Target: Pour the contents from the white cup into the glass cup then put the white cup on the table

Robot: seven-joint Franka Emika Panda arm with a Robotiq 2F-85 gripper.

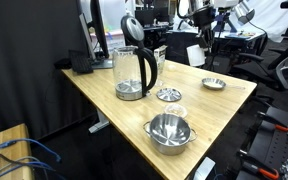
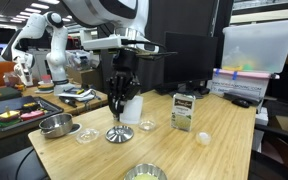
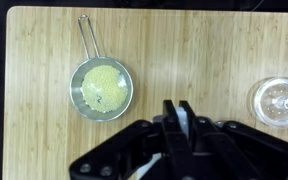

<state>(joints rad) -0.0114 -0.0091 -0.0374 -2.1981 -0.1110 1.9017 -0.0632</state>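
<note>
My gripper (image 3: 181, 115) is shut on the white cup (image 3: 182, 124), of which only a thin white strip shows between the fingers in the wrist view. In an exterior view the gripper (image 2: 122, 110) hangs well above the table (image 2: 224, 150) with the white cup (image 2: 133, 107) at its side, and a round silver lid lies on the table. The glass cup (image 1: 131, 73), a tall clear jug with a black handle, stands on the table (image 1: 224, 105) in an exterior view where my gripper shows at the top.
A small strainer pan of yellow grains (image 3: 101, 88) and a clear glass dish (image 3: 279, 100) lie below the wrist. A steel bowl (image 2: 56, 125), glass dishes (image 2: 87, 133), a box (image 2: 184, 110) and a small ball (image 2: 204, 138) stand around. A steel bowl (image 1: 169, 130) sits near the table edge.
</note>
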